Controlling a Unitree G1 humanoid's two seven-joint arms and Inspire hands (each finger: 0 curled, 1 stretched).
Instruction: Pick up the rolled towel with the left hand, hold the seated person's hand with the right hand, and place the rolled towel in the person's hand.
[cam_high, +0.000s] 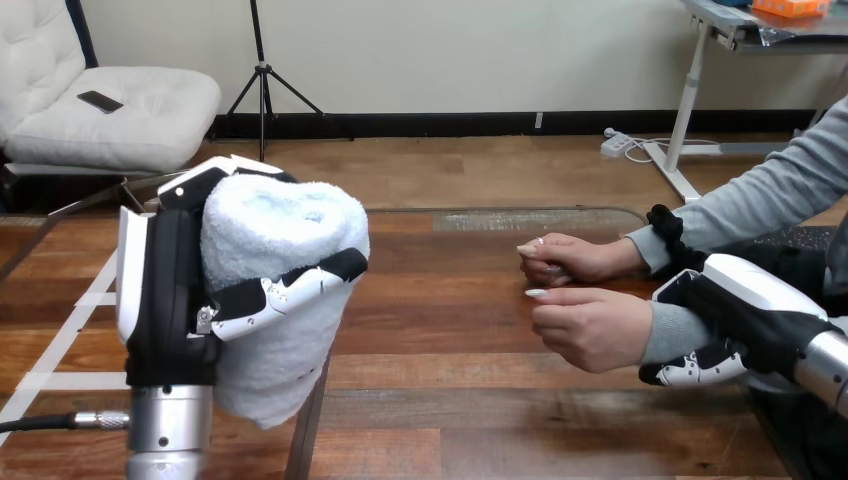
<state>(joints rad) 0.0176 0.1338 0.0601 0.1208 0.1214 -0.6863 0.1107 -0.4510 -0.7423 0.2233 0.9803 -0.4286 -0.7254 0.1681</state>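
A rolled white towel stands upright at the view's left, lifted off the table. My left hand is shut on it, with one finger curled across its front. At the right, the person's nearer hand hovers over the table with loosely curled fingers. My right hand grips that arm at its grey-sleeved wrist, thumb side above and fingers curled under it. The person's farther hand rests on the table just behind.
The wooden table stretches between the towel and the person's hands. White tape lines cross its left part. Its far edge runs behind the person's hands.
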